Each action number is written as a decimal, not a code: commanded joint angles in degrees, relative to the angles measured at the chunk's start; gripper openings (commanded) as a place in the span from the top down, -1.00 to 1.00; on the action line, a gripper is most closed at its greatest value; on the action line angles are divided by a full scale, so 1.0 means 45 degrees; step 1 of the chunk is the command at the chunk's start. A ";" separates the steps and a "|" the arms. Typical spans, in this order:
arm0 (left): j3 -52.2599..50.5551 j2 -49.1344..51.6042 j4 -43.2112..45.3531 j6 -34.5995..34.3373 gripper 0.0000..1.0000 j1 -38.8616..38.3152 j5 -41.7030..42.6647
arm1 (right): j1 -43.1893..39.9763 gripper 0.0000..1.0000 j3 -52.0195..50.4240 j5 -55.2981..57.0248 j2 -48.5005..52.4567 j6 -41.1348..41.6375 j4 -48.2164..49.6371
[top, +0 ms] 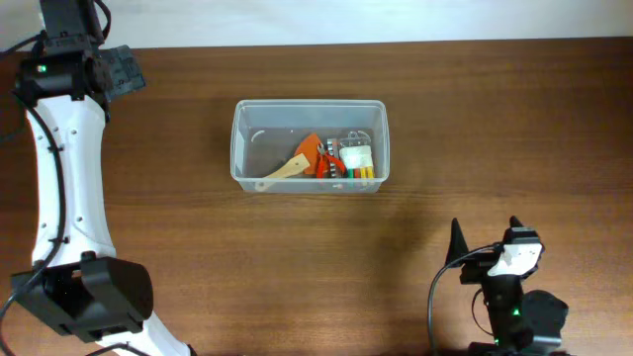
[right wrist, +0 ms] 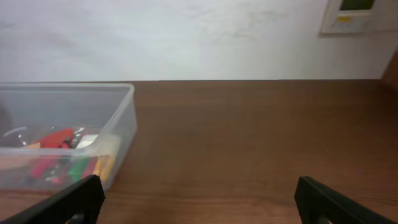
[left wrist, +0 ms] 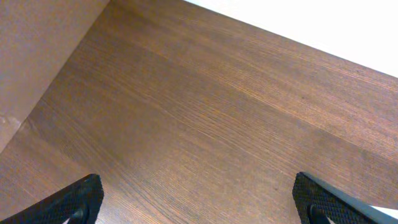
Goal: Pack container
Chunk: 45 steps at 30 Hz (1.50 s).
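The container (top: 235, 148), a clear rectangular tub, stands upright at the middle of the table. Inside it lie a wooden spatula (top: 285, 169), an orange piece (top: 309, 150), a red item (top: 329, 161) and a small clear packet of coloured pieces (top: 356, 163). My left gripper (top: 121, 71) is far off at the table's back left corner, open over bare wood (left wrist: 199, 202). My right gripper (top: 485, 237) hovers open near the front edge, right of the tub. In the right wrist view the container (right wrist: 124, 124) sits ahead to the left of the open right gripper (right wrist: 199, 202), which has nothing between its fingers.
The brown wooden table (top: 495, 119) carries nothing else in view. A pale wall (right wrist: 199, 37) runs behind its far edge. The left arm's white links (top: 64, 198) stretch along the table's left side.
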 commanded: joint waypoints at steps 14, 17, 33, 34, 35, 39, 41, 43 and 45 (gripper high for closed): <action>0.0087 -0.0112 0.0019 -0.0121 -0.99 0.0029 -0.0083 | 0.0262 -0.97 -0.1073 -0.0097 -0.0457 -0.0695 0.0520; 0.0087 -0.0112 0.0019 -0.0121 -0.99 0.0029 -0.0083 | 0.0612 -0.97 -0.1205 -0.0131 -0.0457 -0.1477 0.0869; 0.0087 -0.0112 0.0019 -0.0121 -0.99 0.0029 -0.0083 | 0.1059 -0.97 -0.1258 -0.0223 -0.0447 -0.1987 0.1039; 0.0087 -0.0112 0.0019 -0.0121 -0.99 0.0029 -0.0083 | 0.1059 -0.97 -0.1258 -0.0223 -0.0442 -0.1987 0.1039; 0.0087 -0.0112 0.0019 -0.0121 -0.99 0.0029 -0.0083 | 0.1059 -0.97 -0.1258 -0.0223 -0.0437 -0.1987 0.1039; 0.0087 -0.0112 0.0019 -0.0121 -0.99 0.0029 -0.0083 | 0.1059 -0.98 -0.1258 -0.0223 -0.0432 -0.1987 0.1039; 0.0087 -0.0112 0.0019 -0.0121 -0.99 0.0029 -0.0083 | 0.1059 -0.97 -0.1258 -0.0223 -0.0432 -0.1987 0.1039; 0.0087 -0.0112 0.0019 -0.0121 -0.99 0.0029 -0.0083 | 0.1059 -0.97 -0.1258 -0.0223 -0.0437 -0.1987 0.1039; 0.0087 -0.0112 0.0019 -0.0121 -0.98 0.0029 -0.0083 | 0.1059 -0.97 -0.1258 -0.0223 -0.0432 -0.1987 0.1039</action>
